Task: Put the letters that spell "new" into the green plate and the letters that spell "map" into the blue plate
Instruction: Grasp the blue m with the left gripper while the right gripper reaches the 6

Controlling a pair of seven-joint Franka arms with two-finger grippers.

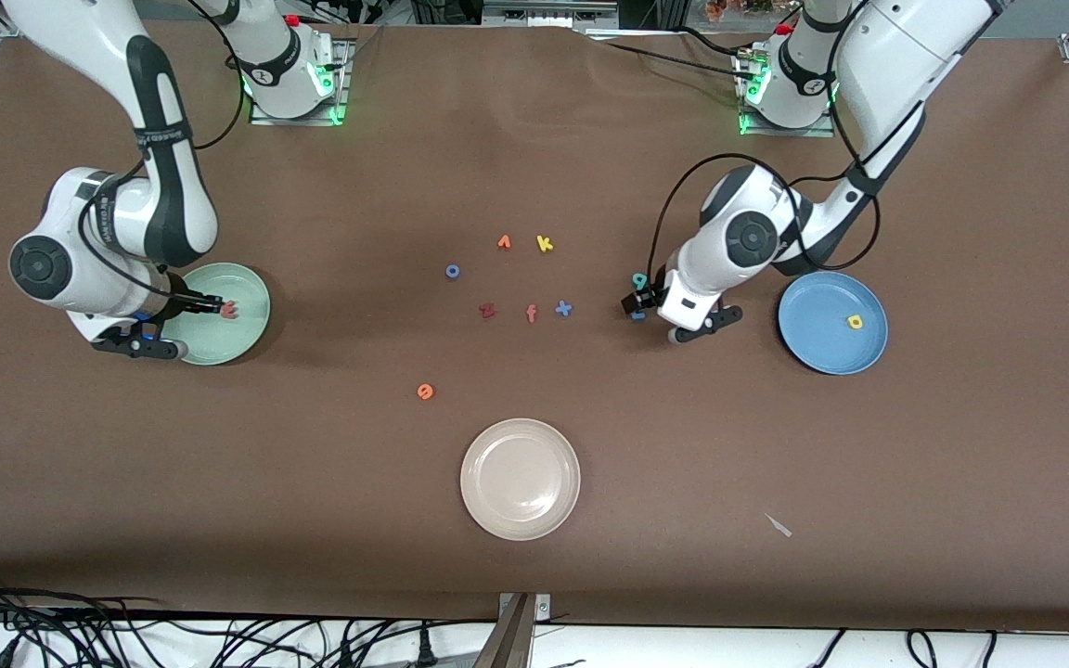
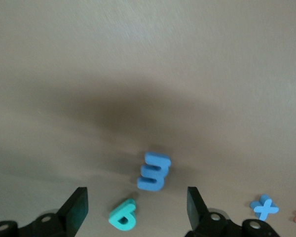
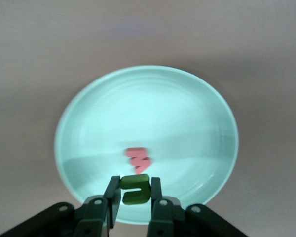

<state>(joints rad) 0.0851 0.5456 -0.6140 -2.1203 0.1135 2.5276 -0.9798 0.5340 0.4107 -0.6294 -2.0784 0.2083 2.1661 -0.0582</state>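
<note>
Held between the fingers of the right claw (image 3: 134,193) is the green n (image 3: 135,189), gripped over the green plate (image 3: 89,123). Just ahead of this claw, the red-pink w (image 3: 138,159) is seen lying in the same plate. The orange e (image 1: 425,391) is left on the brown surface (image 1: 312,482), well apart from this claw, toward the middle.

Wide open and empty is the left claw (image 2: 136,206), which is positioned low over the surface. Between its fingers the teal p (image 2: 123,215) is found, and just ahead of them the blue m (image 2: 154,172). The blue plate (image 1: 813,339) is set beside this claw, toward the left arm's end of the surface, with the yellow a (image 1: 855,322) lying in it.
</note>
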